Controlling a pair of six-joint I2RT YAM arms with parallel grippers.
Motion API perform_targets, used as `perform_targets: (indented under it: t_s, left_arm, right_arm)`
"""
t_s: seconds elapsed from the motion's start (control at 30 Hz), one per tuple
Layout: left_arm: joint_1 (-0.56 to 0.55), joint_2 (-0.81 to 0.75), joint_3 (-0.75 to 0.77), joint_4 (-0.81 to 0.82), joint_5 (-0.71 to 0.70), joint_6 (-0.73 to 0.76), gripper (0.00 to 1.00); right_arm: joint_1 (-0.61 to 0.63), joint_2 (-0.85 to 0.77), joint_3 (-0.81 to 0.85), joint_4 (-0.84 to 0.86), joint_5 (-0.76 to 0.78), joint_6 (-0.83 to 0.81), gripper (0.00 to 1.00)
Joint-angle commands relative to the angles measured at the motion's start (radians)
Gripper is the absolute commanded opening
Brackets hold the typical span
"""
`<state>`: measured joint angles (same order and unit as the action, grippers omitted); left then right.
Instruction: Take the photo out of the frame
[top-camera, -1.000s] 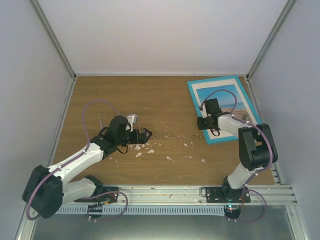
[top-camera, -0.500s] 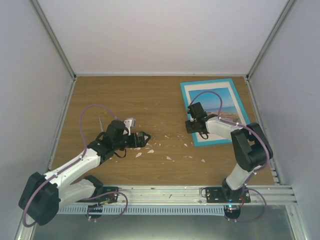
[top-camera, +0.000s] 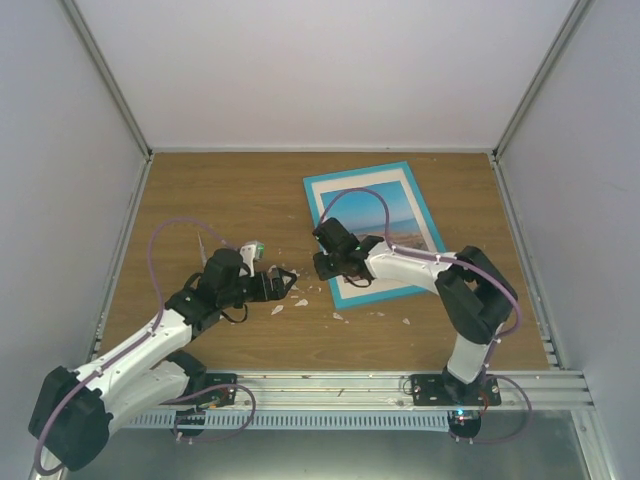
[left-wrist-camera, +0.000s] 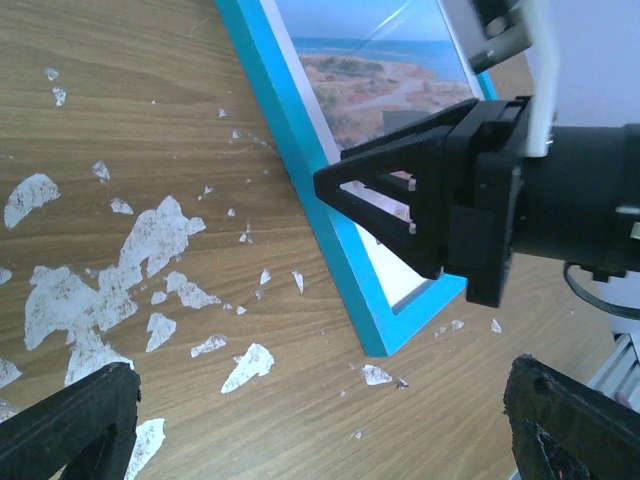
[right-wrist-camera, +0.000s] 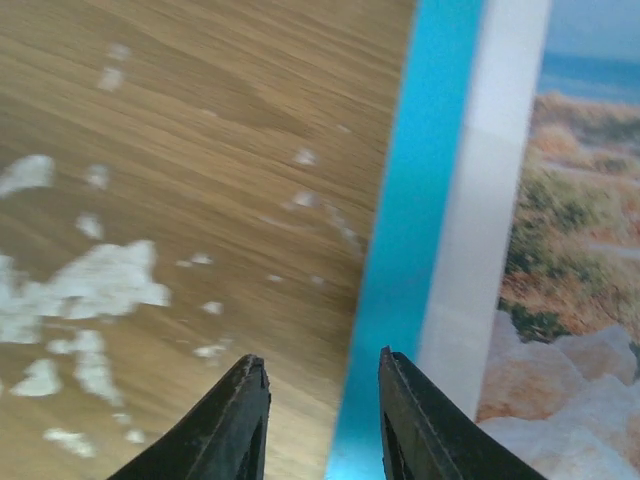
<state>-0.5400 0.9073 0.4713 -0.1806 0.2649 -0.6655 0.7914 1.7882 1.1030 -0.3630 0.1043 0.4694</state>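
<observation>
The frame (top-camera: 355, 173) lies face up near the table's middle, turquoise front showing. The photo (top-camera: 397, 235), a beach scene, sits in it behind a white mat (right-wrist-camera: 480, 200). My right gripper (top-camera: 322, 268) is open at the frame's near-left edge. In the right wrist view (right-wrist-camera: 320, 410) one finger is over the bare wood and the other over the frame's (right-wrist-camera: 430, 150) turquoise strip, beside the photo (right-wrist-camera: 570, 260). My left gripper (top-camera: 293, 281) is wide open and empty, just left of the frame's near corner (left-wrist-camera: 400, 320). The left wrist view shows the right gripper (left-wrist-camera: 330, 185) over the photo (left-wrist-camera: 390, 80).
White flakes (top-camera: 300, 300) are scattered over the wooden table in front of the frame, also in the left wrist view (left-wrist-camera: 150, 235) and the right wrist view (right-wrist-camera: 90, 280). Grey walls close in the table on three sides. A metal rail (top-camera: 330, 385) runs along the near edge.
The frame has slid left from the back right corner toward the middle and turned a little, with my right gripper on it. My left gripper has pulled back slightly toward the near left.
</observation>
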Motion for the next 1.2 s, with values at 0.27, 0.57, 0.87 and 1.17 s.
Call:
perform_targets:
  t_s: [0.27, 0.57, 0.87, 1.17]
  left_arm:
    - [-0.039, 0.115, 0.026, 0.055, 0.01, -0.06, 0.99]
    - [-0.088, 0.397, 0.156, 0.125, 0.002, -0.035, 0.97]
    - [-0.117, 0.604, 0.272, 0.177, 0.024, -0.023, 0.97]
    - [-0.126, 0.744, 0.344, 0.189, 0.018, 0.018, 0.96]
  right_arm:
    - [-0.25, -0.322, -0.146, 0.0, -0.041, -0.079, 0.55]
    - [-0.767, -0.438, -0.293, 0.092, -0.303, -0.208, 0.76]
    - [-0.958, -0.255, -0.291, 0.196, -0.402, -0.205, 0.91]
    - [-0.892, -0.158, -0.339, 0.212, -0.491, -0.253, 0.96]
